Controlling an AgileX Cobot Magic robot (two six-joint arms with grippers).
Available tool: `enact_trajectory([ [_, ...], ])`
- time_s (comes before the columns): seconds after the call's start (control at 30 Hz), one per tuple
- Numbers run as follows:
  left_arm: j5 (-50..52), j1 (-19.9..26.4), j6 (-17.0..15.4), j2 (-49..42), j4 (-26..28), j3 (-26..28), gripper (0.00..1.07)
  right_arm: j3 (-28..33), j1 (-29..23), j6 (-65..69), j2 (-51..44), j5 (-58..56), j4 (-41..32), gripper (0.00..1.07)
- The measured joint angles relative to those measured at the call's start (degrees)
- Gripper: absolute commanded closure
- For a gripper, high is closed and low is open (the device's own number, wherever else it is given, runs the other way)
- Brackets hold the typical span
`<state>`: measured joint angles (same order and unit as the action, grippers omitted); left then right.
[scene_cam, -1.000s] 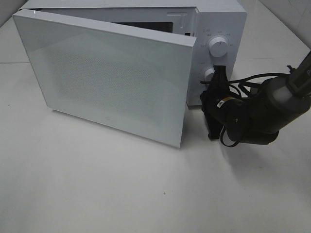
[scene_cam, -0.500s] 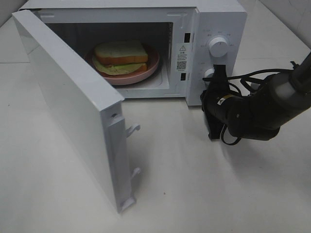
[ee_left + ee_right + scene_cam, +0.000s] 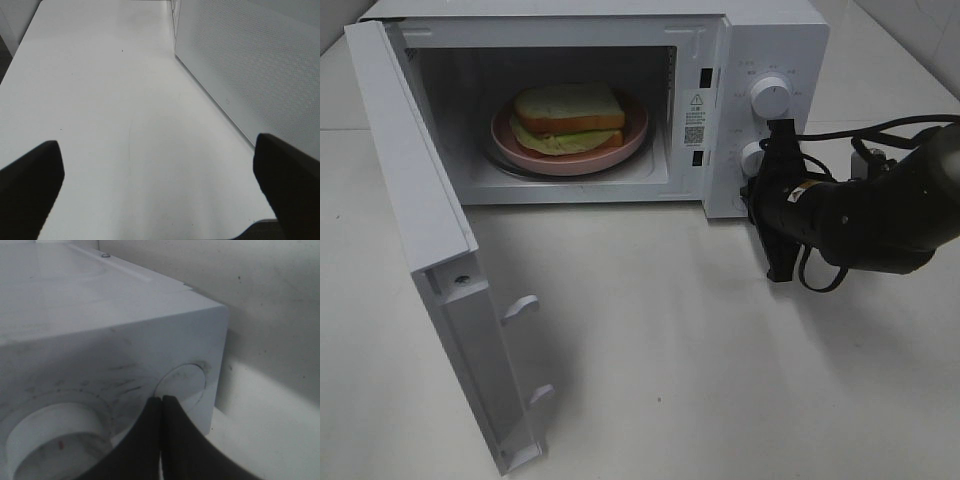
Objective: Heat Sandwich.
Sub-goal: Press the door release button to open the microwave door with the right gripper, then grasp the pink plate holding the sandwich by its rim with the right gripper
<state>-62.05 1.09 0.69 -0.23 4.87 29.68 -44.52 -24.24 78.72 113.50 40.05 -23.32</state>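
Observation:
The sandwich (image 3: 568,112) lies on a round pink plate (image 3: 632,128) inside the white microwave (image 3: 775,40). Its door (image 3: 430,230) stands swung wide open to the left. My right gripper (image 3: 776,140) is shut with nothing in it, at the control panel just beside the lower knob (image 3: 751,155). In the right wrist view its closed fingertips (image 3: 161,405) rest against a round button (image 3: 182,382) near the panel's corner, with a large knob (image 3: 50,440) beside it. My left gripper (image 3: 160,185) is open over bare table, out of the high view.
The microwave door (image 3: 250,65) fills one side of the left wrist view. An upper knob (image 3: 770,95) sits above my right gripper. White tabletop (image 3: 720,380) stretches in front of the microwave. My right arm's cables (image 3: 860,135) trail to the right.
The microwave door has swung from nearly closed to wide open, uncovering the sandwich and plate. My right gripper has shifted slightly right, staying by the panel.

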Motion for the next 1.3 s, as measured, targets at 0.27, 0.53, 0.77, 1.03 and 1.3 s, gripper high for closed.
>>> enact_trajectory([
  [0.27, 0.0, 0.0, 0.0, 0.0, 0.0, 0.0, 0.09, 1.0, 0.0, -7.0, -5.4, -10.9, 1.4, 1.07],
  [0.53, 0.0, 0.0, 0.0, 0.0, 0.0, 0.0, 0.09, 1.0, 0.0, -15.9, -10.7, -22.6, 2.9, 1.05],
  [0.77, 0.0, 0.0, 0.0, 0.0, 0.0, 0.0, 0.09, 1.1, 0.0, -34.5, -16.2, -34.0, 4.0, 1.02],
  [1.03, 0.0, 0.0, 0.0, 0.0, 0.0, 0.0, 0.09, -0.2, 0.0, -49.1, -21.2, -45.3, 6.8, 1.01],
  [1.3, 0.0, 0.0, 0.0, 0.0, 0.0, 0.0, 0.09, -7.7, 0.0, -63.1, -21.7, -60.7, 10.7, 0.99],
])
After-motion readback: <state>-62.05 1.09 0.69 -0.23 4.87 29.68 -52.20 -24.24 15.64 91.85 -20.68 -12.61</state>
